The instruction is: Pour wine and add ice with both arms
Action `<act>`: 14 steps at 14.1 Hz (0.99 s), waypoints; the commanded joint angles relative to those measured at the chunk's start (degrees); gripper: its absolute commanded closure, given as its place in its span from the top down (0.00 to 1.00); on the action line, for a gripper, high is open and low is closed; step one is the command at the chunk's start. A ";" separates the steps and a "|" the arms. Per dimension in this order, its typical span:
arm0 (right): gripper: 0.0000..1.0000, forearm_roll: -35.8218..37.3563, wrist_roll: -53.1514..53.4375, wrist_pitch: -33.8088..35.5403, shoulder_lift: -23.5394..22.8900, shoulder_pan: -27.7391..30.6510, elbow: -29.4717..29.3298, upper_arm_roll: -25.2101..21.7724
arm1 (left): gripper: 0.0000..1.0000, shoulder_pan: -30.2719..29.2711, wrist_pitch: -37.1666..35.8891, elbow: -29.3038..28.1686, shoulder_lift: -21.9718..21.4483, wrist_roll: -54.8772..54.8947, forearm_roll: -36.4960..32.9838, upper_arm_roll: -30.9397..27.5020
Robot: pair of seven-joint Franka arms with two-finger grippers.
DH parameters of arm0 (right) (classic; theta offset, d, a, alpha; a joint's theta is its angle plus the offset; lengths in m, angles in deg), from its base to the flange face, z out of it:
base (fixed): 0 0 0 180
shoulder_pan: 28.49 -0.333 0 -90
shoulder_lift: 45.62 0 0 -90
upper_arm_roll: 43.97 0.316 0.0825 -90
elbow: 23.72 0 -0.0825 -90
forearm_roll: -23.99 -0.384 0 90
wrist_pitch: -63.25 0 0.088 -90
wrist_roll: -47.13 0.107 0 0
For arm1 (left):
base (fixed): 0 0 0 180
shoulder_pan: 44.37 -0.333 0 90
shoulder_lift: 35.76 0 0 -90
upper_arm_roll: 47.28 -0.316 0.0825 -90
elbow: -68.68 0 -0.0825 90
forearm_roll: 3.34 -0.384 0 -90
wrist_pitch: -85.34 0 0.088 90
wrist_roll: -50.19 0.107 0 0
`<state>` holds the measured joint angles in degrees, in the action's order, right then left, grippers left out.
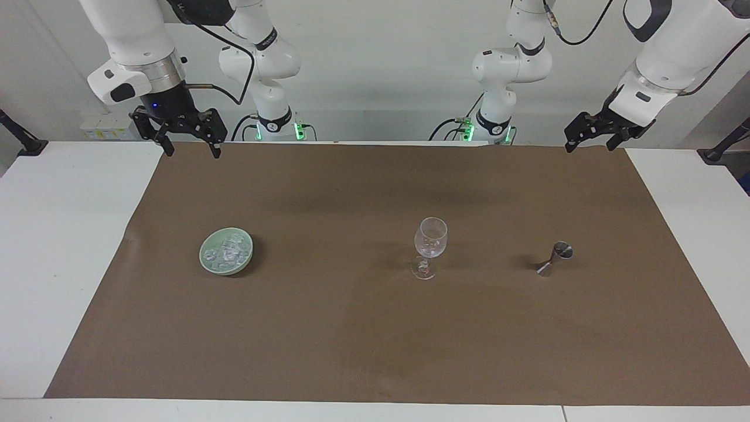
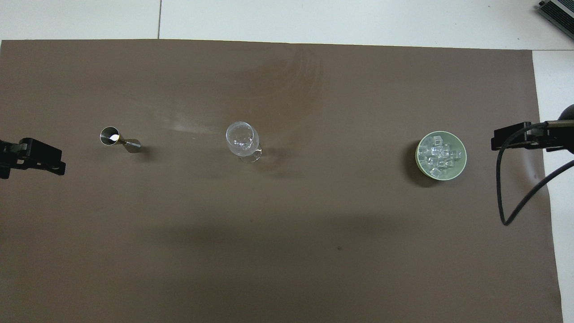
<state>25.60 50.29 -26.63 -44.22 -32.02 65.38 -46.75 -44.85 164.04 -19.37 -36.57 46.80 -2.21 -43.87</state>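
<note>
- On the table (image 1: 70, 246), in the facing view, a brown mat (image 1: 375, 340) carries three things in a row: a pale green dish (image 1: 226, 251) toward the right arm's end, a stemmed glass (image 1: 430, 247) about midway, and a metal jigger (image 1: 555, 258) toward the left arm's end.
- The ice (image 1: 227, 252) lies heaped in the dish, a cluster of small clear cubes.
- The right end effector (image 1: 187, 150) hangs in the air over the mat's edge at the robots' side, its fingers spread wide and holding nothing; the ice is well apart from it, farther from the robots.
- The left end effector (image 1: 589, 145) hangs over the mat's corner at the robots' side, tilted, fingers parted and empty, well apart from the jigger and far from the ice.
- The glass stands upright; the jigger stands upright too.
- In the overhead view, the ice (image 2: 439, 154) fills the green dish (image 2: 462, 167), which sits near the right end effector (image 2: 515, 137) at the mat's edge, beside it and not touching.
- The left end effector (image 2: 33, 155) shows at the other edge of that view, near the jigger (image 2: 119, 140) and apart from it.
- The glass (image 2: 243, 141) stands between jigger and dish.
- In this view I cannot tell how wide either end effector stands.
</note>
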 commanded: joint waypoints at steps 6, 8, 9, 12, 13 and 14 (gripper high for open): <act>1.00 -0.38 0.88 0.50 1.15 -0.34 1.16 -0.21 | 1.00 -2.06 1.54 -1.16 -1.83 -0.04 -0.08 -0.07; 1.00 -0.38 0.88 0.50 1.15 -0.34 1.16 -0.21 | 1.00 -2.77 1.28 -1.33 -2.09 0.05 0.97 -0.16; 1.00 -0.38 0.88 0.50 1.15 -0.34 1.16 -0.21 | 1.00 -3.12 1.27 -1.42 -2.18 0.40 0.98 -0.16; 1.00 -0.38 0.88 0.50 1.15 -0.34 1.16 -0.21 | 1.00 -3.12 1.62 -1.25 -2.18 0.49 1.07 -0.16; 1.00 -0.38 0.88 0.50 1.15 -0.34 1.16 -0.21 | 1.00 -3.47 1.71 -1.33 -2.18 0.23 1.59 -0.16; 1.00 -0.38 0.88 0.50 1.15 -0.34 1.16 -0.21 | 1.00 -3.65 1.71 -1.42 -2.18 -0.12 2.38 -0.16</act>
<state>25.60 50.29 -26.63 -44.22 -32.02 65.38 -46.75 -47.67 164.61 -19.36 -37.38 46.78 -1.43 -44.20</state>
